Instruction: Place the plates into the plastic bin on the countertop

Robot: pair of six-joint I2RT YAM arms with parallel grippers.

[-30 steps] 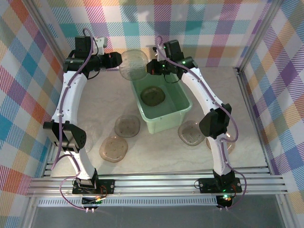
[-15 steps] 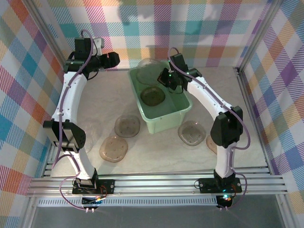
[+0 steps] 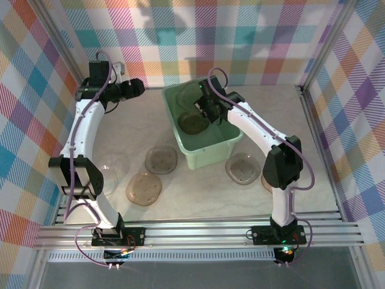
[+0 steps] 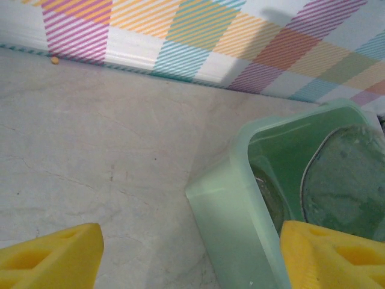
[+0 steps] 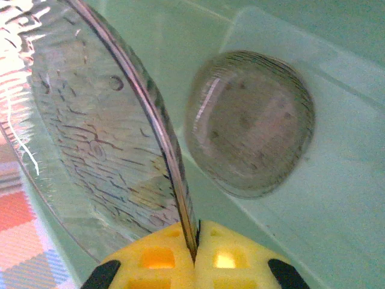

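My right gripper (image 5: 195, 253): pressed together on the rim of the held plate (image 5: 102, 150), which stands on edge inside the bin (image 3: 207, 158)
Risk: let go edge-on, it could clatter onto the plate on the bin floor (image 5: 252, 120) or stay propped against the wall; the thin-rim pinch may also slip early
My left gripper (image 4: 189, 262): spread and empty, at the bin's 10 o'clock over the counter (image 4: 90, 150)
Around: loose plates (image 3: 160, 159) at the bin's 7 and 5 o'clock
In the way: the bin wall close beside the held plate
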